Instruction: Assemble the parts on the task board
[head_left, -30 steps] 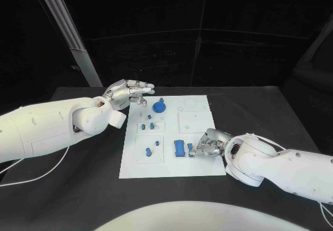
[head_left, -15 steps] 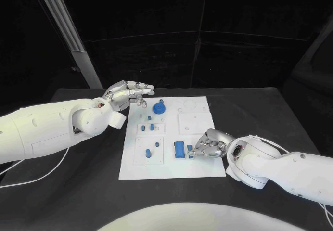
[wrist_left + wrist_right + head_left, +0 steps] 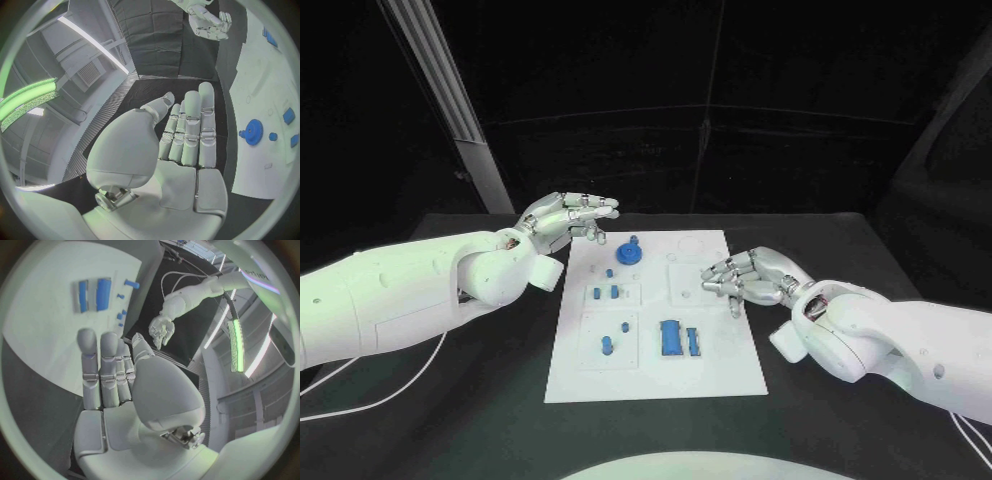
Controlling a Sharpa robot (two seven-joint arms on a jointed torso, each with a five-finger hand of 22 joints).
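The white task board (image 3: 721, 352) lies mid-table. A blue gear (image 3: 629, 254) stands near its far edge, small blue parts (image 3: 603, 293) sit left of centre, and two blue blocks (image 3: 672, 337) lie side by side nearer me. My left hand (image 3: 568, 214) hovers off the board's far left corner, fingers apart, holding nothing. My right hand (image 3: 750, 275) hovers over the board's right edge with its fingers spread and nothing in them. The left wrist view shows the flat left hand (image 3: 185, 142) beside the gear (image 3: 253, 132). The right wrist view shows the blocks beyond the right hand's fingertips.
The black table (image 3: 848, 240) runs all round the board. A pale slanted post (image 3: 437, 85) stands behind the table's far left. A white cable (image 3: 358, 375) trails on the table under my left arm.
My right hand has lifted off the blue blocks, moved toward the far side along the board's right edge and spread its fingers. The blocks stay on the board. The left hand has hardly moved.
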